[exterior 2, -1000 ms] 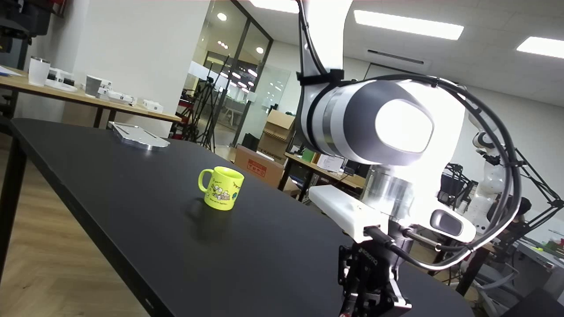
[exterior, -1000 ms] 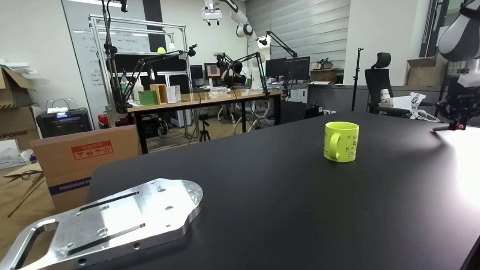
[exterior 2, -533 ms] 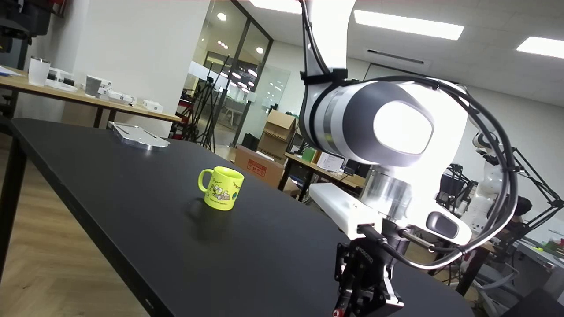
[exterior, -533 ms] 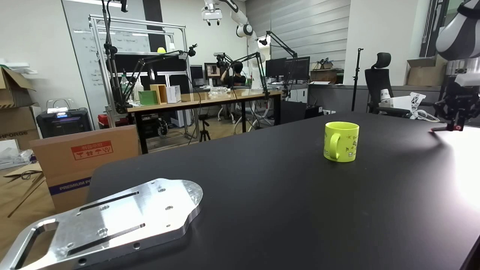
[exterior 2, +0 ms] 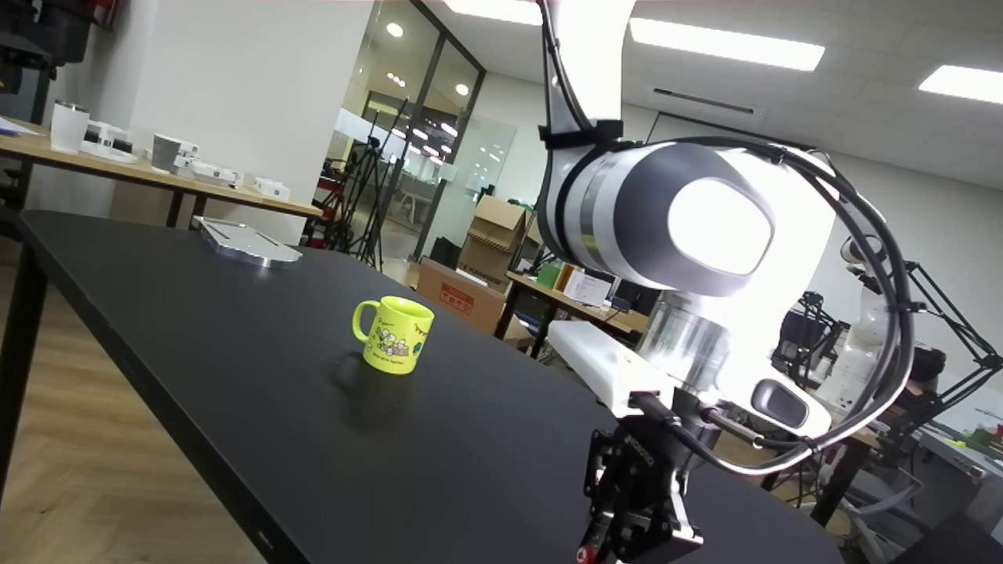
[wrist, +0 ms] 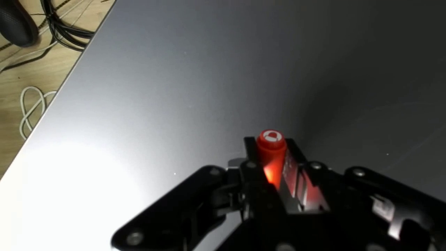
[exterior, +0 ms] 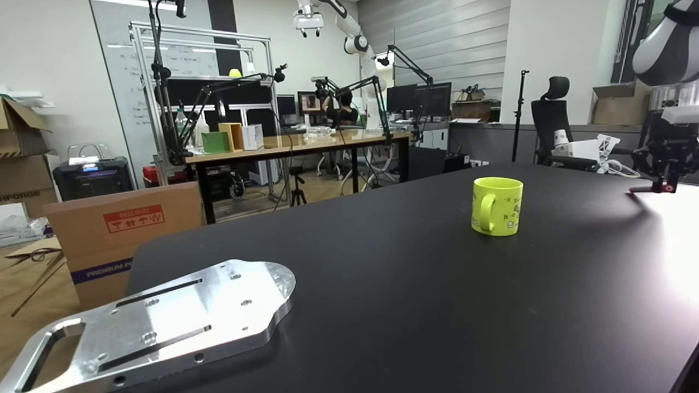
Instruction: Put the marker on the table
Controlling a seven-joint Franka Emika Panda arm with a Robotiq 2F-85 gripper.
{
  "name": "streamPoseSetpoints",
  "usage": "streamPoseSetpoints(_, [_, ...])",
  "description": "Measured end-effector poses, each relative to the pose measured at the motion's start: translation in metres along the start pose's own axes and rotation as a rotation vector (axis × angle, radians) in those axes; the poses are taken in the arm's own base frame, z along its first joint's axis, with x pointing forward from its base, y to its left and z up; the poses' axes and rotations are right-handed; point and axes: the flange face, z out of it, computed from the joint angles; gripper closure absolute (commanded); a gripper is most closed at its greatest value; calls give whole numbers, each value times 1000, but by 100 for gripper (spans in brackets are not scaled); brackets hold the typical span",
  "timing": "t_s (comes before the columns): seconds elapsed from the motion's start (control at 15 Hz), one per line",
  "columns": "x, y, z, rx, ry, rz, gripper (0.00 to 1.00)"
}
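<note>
The marker has a bright red end point(wrist: 272, 153) that sticks out between my fingertips in the wrist view. In an exterior view it lies nearly level, with its dark body point(exterior: 641, 189) reaching left of the gripper. Its red end also shows at the bottom of an exterior view point(exterior 2: 586, 554). My gripper point(wrist: 271, 141) is shut on the marker, a finger on each side. In an exterior view the gripper point(exterior: 663, 184) is low over the black table point(exterior: 382, 284), at the far right. I cannot tell whether the marker touches the tabletop. The fingers hide part of the marker.
A yellow-green mug point(exterior: 496, 207) stands upright on the table, well apart from the gripper. A silver metal plate point(exterior: 180, 311) lies at one end of the table. The table edge point(wrist: 69, 73) and cables on the floor point(wrist: 66, 31) show in the wrist view.
The gripper, with the marker held in it, has shifted left and slightly down in an exterior view. The mug and plate have not moved.
</note>
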Motion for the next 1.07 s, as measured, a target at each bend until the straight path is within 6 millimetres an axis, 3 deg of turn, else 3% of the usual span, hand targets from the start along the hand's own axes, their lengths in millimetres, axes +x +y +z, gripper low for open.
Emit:
streamPoseSetpoints(0.4, [1, -3, 1, 8, -2, -35, 14])
streamPoseSetpoints(0.53, [3, -5, -20, 21, 26, -55, 2])
streamPoseSetpoints(0.73, [-6, -13, -71, 56, 77, -114, 0])
streamPoseSetpoints(0.87, [-24, -21, -101, 67, 87, -175, 0])
streamPoseSetpoints(1.07, [-48, -29, -120, 83, 84, -216, 0])
